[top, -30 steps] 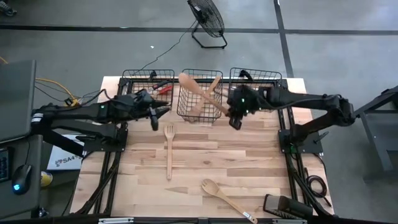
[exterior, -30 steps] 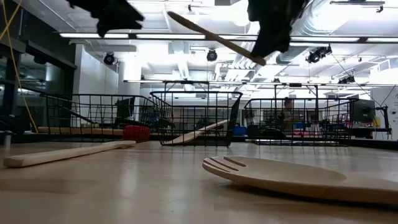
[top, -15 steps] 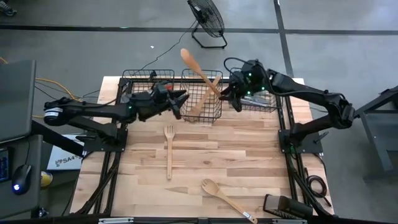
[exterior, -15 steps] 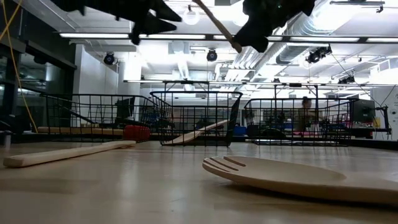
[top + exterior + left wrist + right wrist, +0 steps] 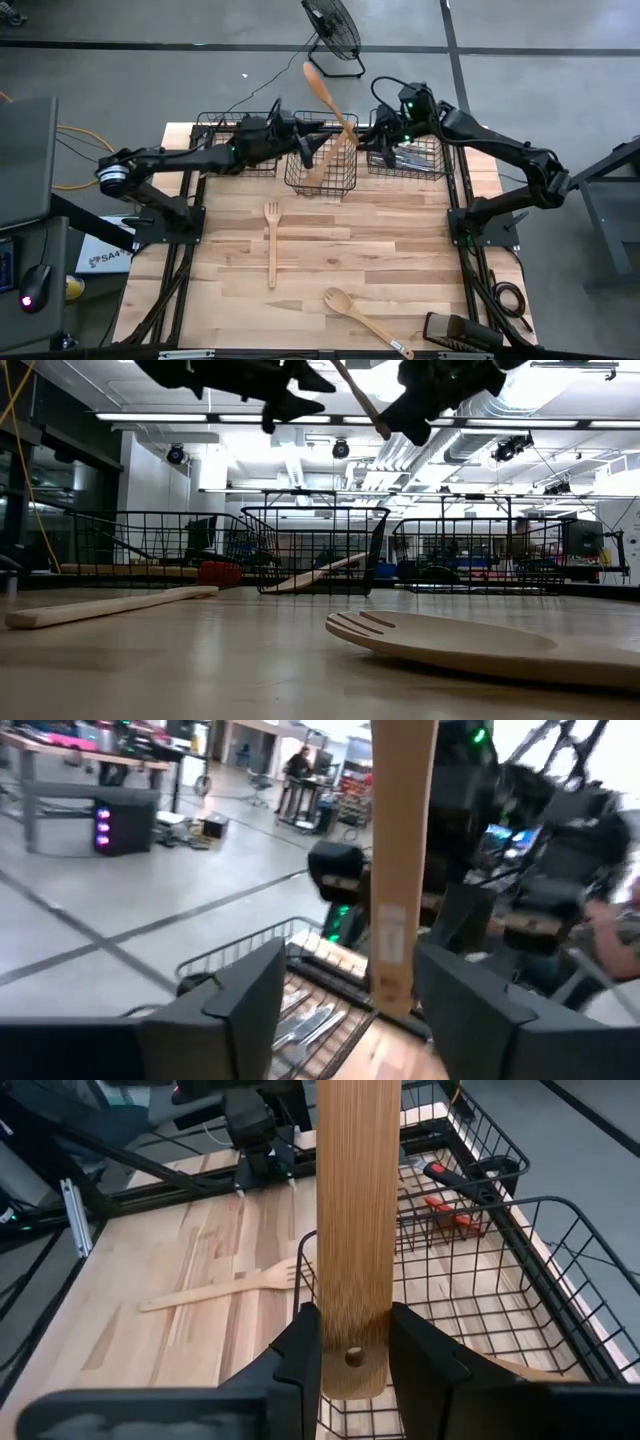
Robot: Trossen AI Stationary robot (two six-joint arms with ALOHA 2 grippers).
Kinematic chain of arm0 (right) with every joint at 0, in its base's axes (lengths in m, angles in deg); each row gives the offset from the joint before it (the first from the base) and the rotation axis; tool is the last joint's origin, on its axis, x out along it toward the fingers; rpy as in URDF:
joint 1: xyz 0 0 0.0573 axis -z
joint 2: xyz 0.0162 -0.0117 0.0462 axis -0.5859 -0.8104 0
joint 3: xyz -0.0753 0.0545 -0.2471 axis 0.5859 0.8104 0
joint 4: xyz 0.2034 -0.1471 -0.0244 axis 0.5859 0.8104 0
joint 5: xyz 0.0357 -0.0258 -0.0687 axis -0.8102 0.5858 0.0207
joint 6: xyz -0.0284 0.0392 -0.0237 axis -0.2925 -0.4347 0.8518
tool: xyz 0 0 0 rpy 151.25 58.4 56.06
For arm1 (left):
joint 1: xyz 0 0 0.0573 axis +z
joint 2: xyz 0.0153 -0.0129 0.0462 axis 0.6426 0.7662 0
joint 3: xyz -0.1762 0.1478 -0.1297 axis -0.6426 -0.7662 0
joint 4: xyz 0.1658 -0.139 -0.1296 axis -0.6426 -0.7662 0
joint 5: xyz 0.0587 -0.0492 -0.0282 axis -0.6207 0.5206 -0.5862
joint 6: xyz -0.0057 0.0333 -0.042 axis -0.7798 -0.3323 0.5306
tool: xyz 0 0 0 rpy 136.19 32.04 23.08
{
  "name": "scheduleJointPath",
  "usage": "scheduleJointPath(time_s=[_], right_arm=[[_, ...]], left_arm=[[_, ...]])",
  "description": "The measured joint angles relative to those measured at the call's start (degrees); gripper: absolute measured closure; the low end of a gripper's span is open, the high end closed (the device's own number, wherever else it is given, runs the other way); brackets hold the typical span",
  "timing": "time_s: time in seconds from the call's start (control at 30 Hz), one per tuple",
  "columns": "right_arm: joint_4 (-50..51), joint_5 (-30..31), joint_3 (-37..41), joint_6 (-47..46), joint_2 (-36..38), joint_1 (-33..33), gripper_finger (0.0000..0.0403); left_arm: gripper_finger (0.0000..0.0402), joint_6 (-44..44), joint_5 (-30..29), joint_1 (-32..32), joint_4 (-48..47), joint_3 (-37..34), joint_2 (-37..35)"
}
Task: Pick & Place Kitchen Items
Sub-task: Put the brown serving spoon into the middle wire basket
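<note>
The right gripper (image 5: 372, 138) clenched a wooden spoon (image 5: 328, 100) by its handle end, raised above the middle basket (image 5: 322, 160). The left gripper (image 5: 305, 152) hovered beside it, fingers spread. A fork (image 5: 271, 240) lay on the bench (image 5: 400, 250).

Wooden spoon (image 5: 325, 95) aloft, tilted, bowl toward 11 o'clock. Wooden fork (image 5: 271, 243) flat mid-tabletop, tines at 12. Second wooden spoon (image 5: 365, 322) lies at 5 o'clock.
</note>
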Motion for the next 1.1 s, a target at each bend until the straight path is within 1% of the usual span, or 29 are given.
scheduleJointPath(time_s=[0.1,0.2,0.43,0.57,0.8,1.1], right_arm=[[-0.2,-0.6,0.0,1.3,-0.4,0.3,0.0321],[-0.8,-1.9,0.0,1.6,-1.0,0.3,0.0321],[-1.9,-2.3,0.0,1.8,-2.8,-0.6,0.0321],[-3.6,-4.4,0.0,1.8,-3.8,-0.9,0.0321],[-4.3,-4.4,0.0,1.8,-5.2,-1.1,0.0321],[-4.4,-4.2,0.0,1.8,-5.8,-1.1,0.0321]], left_arm=[[0.0166,2.1,5.7,1.5,0.1,2.3,1.4],[0.0161,2.9,7.9,2.0,0.1,3.8,2.0],[0.0160,1.6,7.9,2.0,0.2,5.6,2.1],[0.0160,1.6,7.6,2.0,0.2,5.6,2.1],[0.0160,1.4,6.1,2.0,0.1,5.6,2.1],[0.0161,1.4,5.8,3.2,0.2,5.6,2.1]])
